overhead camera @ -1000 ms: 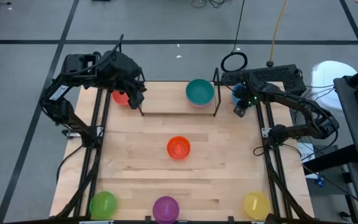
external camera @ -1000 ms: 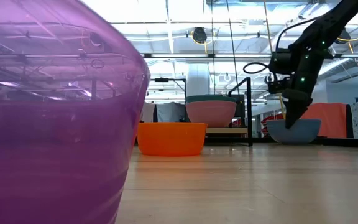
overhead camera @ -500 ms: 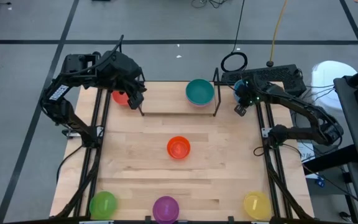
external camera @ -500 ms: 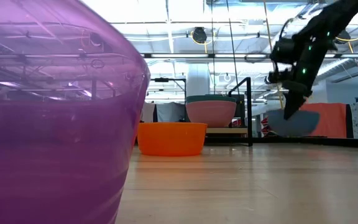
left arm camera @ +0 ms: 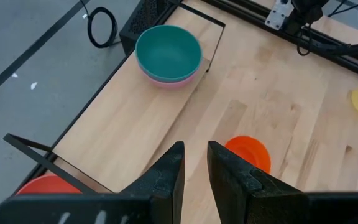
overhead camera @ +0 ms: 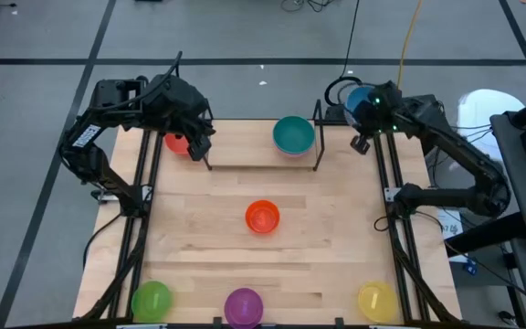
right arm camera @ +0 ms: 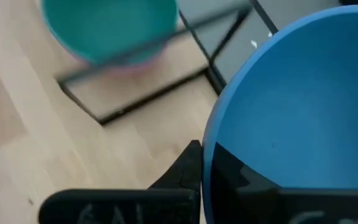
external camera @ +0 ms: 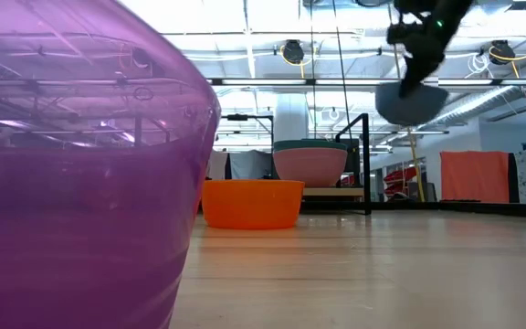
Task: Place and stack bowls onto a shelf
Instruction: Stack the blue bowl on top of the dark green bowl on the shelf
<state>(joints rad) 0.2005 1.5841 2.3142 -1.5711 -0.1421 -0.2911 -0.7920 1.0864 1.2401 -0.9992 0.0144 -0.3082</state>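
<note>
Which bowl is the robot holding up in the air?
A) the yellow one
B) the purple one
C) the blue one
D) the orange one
C: the right gripper is clamped on the rim of the blue bowl, which hangs well above the table in the low view.

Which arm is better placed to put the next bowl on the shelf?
The right. Its gripper already holds the blue bowl raised beside the shelf, near the teal bowl. The left gripper waits empty by the red bowl.
</note>
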